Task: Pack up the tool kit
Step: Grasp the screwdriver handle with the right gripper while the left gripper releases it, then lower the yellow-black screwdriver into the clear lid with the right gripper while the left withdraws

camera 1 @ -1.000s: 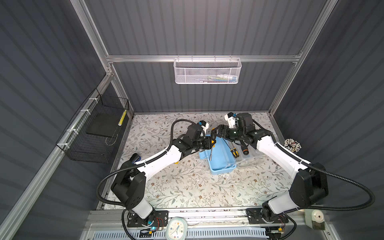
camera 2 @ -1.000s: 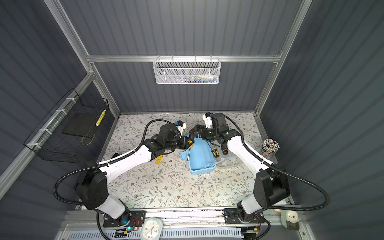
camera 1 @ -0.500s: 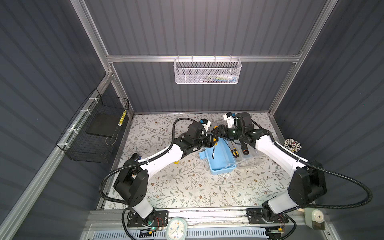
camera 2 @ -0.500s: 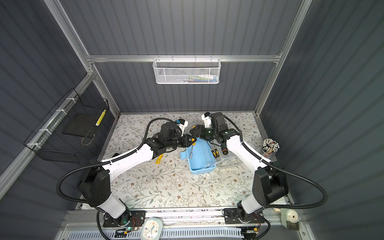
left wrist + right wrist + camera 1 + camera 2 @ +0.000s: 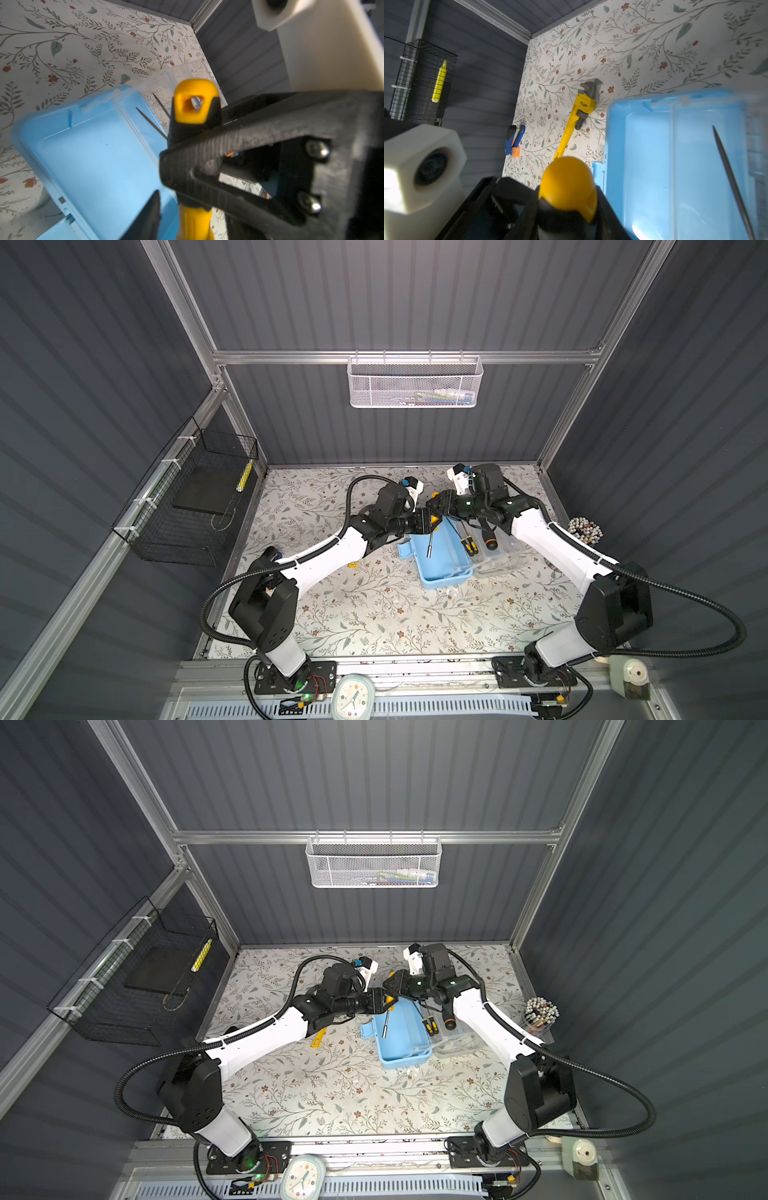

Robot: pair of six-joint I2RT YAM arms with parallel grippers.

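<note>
The tool kit's light-blue case (image 5: 440, 572) (image 5: 403, 1048) lies open on the floral floor, its clear lid (image 5: 498, 560) flat beside it. The thin metal shaft of a held screwdriver hangs over the case. Two screwdrivers (image 5: 478, 541) lie on the lid. Above the case's far end both grippers meet at a yellow-and-black screwdriver handle (image 5: 193, 104) (image 5: 566, 178). My right gripper (image 5: 436, 506) (image 5: 566, 207) is shut on its black middle. My left gripper (image 5: 432, 519) (image 5: 187, 224) stands open round the handle's yellow end, one finger (image 5: 149, 218) clear of it. The yellow pipe wrench (image 5: 583, 106) lies on the floor, left of the case.
A black wire basket (image 5: 195, 506) hangs on the left wall with a yellow marker in it. A white mesh basket (image 5: 415, 383) hangs on the back wall. A small blue-and-orange tool (image 5: 515, 141) lies near the left wall. A cup of pens (image 5: 584, 529) stands at the right edge.
My right gripper has closed onto the screwdriver handle that the left gripper held. The left gripper's jaws have opened. Both arms stay over the case's far end.
</note>
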